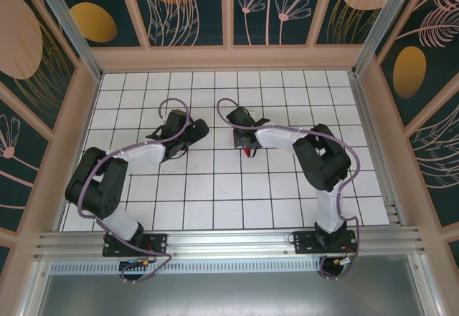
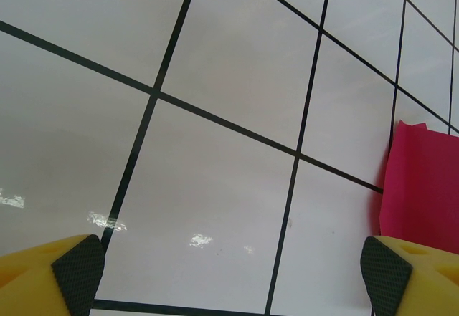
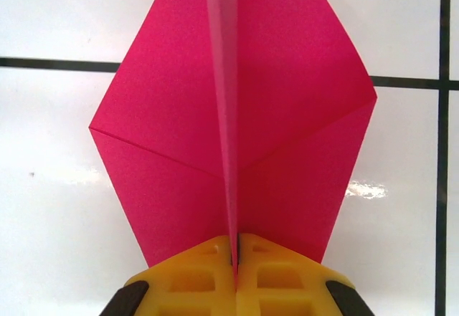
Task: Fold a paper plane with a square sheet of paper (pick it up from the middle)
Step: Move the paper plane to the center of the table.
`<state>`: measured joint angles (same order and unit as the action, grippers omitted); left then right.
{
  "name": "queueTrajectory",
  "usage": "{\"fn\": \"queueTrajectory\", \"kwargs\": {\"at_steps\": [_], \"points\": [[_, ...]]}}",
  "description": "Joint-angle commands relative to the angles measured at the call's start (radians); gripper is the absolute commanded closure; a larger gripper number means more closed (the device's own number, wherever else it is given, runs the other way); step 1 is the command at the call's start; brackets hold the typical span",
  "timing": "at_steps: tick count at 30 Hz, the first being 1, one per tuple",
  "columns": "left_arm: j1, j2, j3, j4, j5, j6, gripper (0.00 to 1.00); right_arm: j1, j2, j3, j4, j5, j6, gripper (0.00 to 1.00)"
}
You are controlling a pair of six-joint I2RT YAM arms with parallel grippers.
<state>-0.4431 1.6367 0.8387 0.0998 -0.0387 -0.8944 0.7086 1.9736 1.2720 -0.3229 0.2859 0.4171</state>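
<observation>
The table (image 1: 215, 194) was white and shiny. Thin black lines cut it into square tiles, and little spots of light sat on it.

The paper plane (image 3: 229, 115) was made of thin, smooth paper in a strong pink. From the right wrist camera it looked like a kite. It was wide in the middle, with two sharp side corners, and it got narrow toward the far end. A tall fold ran straight down its middle and stood up like a fin. Faint slanted creases went from the side corners toward that fold. The two flat wings lay on the table.

The right claw (image 3: 235, 262) had yellow plastic fingers with hollow pockets and black rubbery bits at the outer corners. Its two fingers were pressed together. They pinched the plane's raised middle fold at the end nearest the camera. From above, a small pink bit of the plane poked out under this claw, near the middle of the table.

The left claw (image 2: 231, 276) was spread wide apart over bare tiles. Its fingers were yellow too, with dark, bumpy pads. A pink edge of the plane lay just beside its right finger, but I could not tell if they touched. From above, the left claw was near the plane, on its left side.
</observation>
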Motion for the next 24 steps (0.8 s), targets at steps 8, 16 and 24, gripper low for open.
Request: {"fn": "queueTrajectory", "kwargs": {"at_steps": [8,16,24], "points": [[0.006,0.0,0.0,-0.017,-0.025,0.018,0.05,0.002,0.045,0.046,-0.042,-0.063,-0.04,0.85],[0.006,0.012,-0.012,-0.004,-0.008,0.006,0.05,0.006,0.075,0.049,-0.038,-0.061,-0.011,0.88],[0.006,0.007,-0.015,-0.008,-0.014,0.006,0.05,0.01,0.118,0.039,-0.039,-0.051,0.007,0.88]]}}
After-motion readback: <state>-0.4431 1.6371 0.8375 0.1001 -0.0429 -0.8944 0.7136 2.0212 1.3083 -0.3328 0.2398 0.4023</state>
